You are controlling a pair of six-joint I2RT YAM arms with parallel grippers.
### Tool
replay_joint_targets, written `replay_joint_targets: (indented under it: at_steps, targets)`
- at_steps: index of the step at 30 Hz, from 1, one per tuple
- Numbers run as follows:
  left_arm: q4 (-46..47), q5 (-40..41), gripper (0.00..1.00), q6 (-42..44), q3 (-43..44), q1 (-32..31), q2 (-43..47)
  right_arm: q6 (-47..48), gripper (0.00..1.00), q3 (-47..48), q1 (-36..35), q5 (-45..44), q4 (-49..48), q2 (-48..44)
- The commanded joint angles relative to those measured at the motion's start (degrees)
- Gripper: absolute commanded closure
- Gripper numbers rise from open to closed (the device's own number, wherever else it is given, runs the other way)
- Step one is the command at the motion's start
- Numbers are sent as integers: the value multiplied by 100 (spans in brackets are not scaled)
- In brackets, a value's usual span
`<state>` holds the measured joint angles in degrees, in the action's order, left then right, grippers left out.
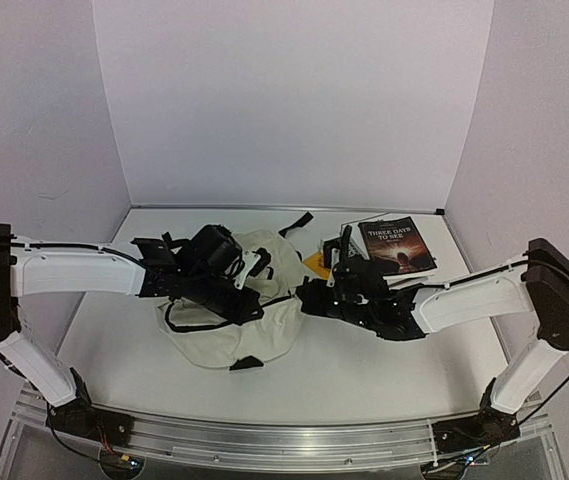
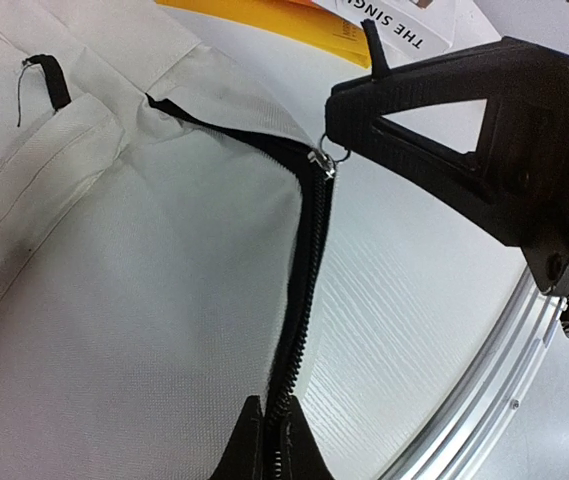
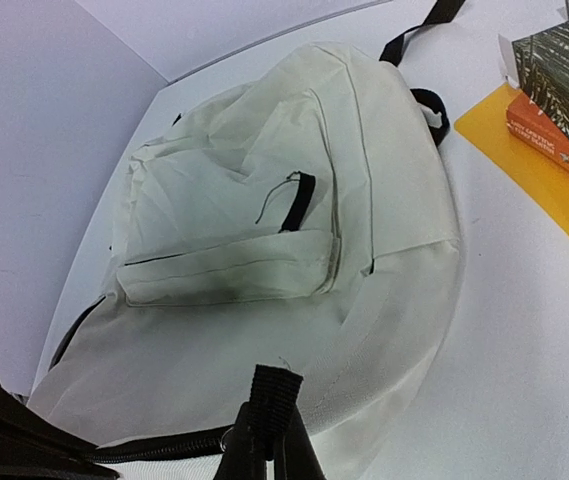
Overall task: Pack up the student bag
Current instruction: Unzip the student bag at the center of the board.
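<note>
Cream fabric of the student bag (image 1: 219,335) fills the middle of the white table (image 1: 364,370), lying flat between the two arms with its front pocket facing up and its black straps toward the far side. The step in hand seems to be the opening of the main compartment, because nothing is packed yet. The right fingers (image 2: 404,110) are pressed together on the black pull tab (image 3: 272,388) of the slider (image 2: 324,160). The left fingers (image 2: 247,455) pinch the zipper (image 2: 304,290) lower on the same line, holding the edge of the bag. Between these two grips the teeth look meshed. Beyond the slider a black line runs to the left, but I cannot tell if it is already parted. The next move probably calls for a steady pull on the tab along the curve of the zipper, while the left side keeps the soft cloth tight so it does not fold and block the slider. A dark book (image 1: 396,245) lies at the far right, near the bag, with something yellow (image 1: 314,262) beside it. The table is smooth, pale walls close it on three sides, and an aluminium rail (image 1: 294,440) runs along the near edge.
</note>
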<state>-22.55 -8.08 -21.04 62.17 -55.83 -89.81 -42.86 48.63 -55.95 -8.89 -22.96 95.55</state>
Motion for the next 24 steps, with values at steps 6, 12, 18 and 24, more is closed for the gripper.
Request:
replay_joint_targets:
  at_steps: [6, 12, 18, 24]
  targets:
    - [-1147, -278, 100, -390, -418, -42, 574, 634, 100, 719, 756, -469, 239, 623]
    - [-862, -395, 90, -627, -699, -42, 790, 1079, 100, 791, 761, 1042, -231, 736]
    - [-219, -390, 54, -693, -253, 21, 590, 1212, 100, 623, 537, 2049, -446, 742]
    - [70, -580, 51, -786, 388, 364, 26, 964, 100, 326, 374, 2115, -805, 719]
